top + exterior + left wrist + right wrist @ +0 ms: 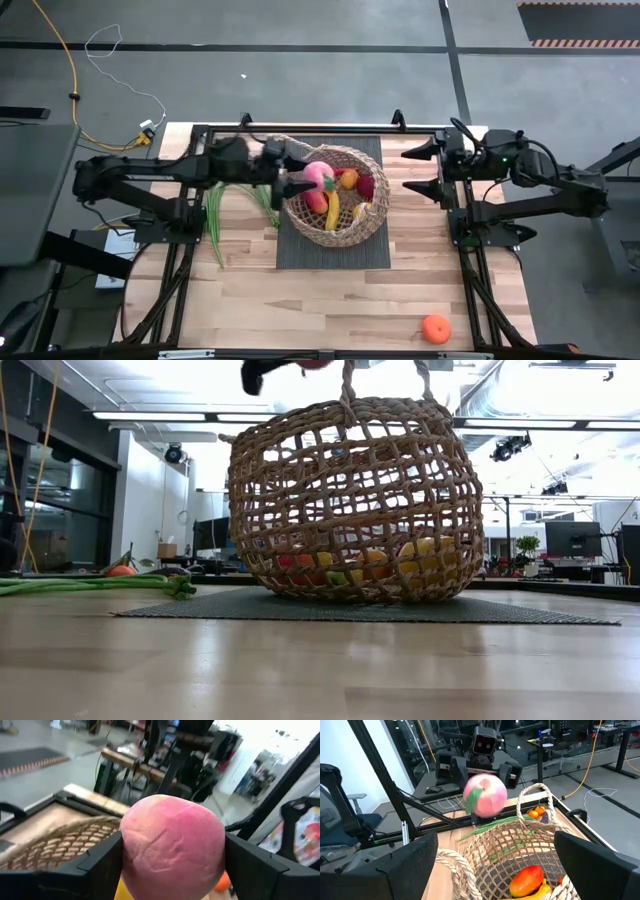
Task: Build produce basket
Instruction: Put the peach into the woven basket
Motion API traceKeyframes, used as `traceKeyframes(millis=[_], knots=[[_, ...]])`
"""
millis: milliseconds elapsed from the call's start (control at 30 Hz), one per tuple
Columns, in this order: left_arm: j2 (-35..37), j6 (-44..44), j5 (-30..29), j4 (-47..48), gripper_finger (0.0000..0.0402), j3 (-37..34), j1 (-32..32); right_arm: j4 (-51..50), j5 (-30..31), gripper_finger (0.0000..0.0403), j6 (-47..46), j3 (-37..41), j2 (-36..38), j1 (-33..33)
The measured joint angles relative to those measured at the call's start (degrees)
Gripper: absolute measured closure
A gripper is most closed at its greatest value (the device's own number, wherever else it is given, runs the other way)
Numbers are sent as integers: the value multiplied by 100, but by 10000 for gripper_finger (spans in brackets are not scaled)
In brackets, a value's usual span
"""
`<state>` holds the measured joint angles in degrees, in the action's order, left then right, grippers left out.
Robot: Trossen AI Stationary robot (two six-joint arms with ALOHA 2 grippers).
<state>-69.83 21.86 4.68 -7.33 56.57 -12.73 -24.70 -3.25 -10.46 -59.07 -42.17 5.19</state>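
Observation:
The round tan wicker basket stands on a dark mat, holding a banana, a red fruit and orange pieces. My left gripper is over the basket's left rim, shut on the pink fruit. That fruit fills the left wrist view and shows above the basket in the right wrist view. My right gripper is open, right of the basket, touching nothing. Long green bean stalks lie on the table left of the basket. An orange rests near the table's near right corner. My left gripper pinches the pink fruit between its two fingers, one on each side of its round body. The fingers come in roughly level from the table's left. The fruit is lifted clear, above the basket's left rim.
The dark mat lies under the basket. In the low view the bean stalks lie left of the basket, with a small orange thing behind them. Bare wood spreads toward the near edge. Black arm frames stand along both sides.

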Motion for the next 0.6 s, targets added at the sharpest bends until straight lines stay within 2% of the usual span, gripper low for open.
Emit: traceKeyframes(millis=[133, 300, 433, 600], knots=[[-801, 102, -239, 518, 117, 656, 0, -49, 2, 15, 0, 0, -31, 0], [-1728, 715, -493, 1018, 117, 1173, -2, -145, 2, 15, 0, 0, -62, 0], [-2247, 896, -543, 1100, 117, 1247, 0, -223, 2, 15, 0, 0, -61, 0], [-2718, 1149, -1045, 1002, 117, 1247, -2, -246, 9, 15, -117, 0, -61, 0]])
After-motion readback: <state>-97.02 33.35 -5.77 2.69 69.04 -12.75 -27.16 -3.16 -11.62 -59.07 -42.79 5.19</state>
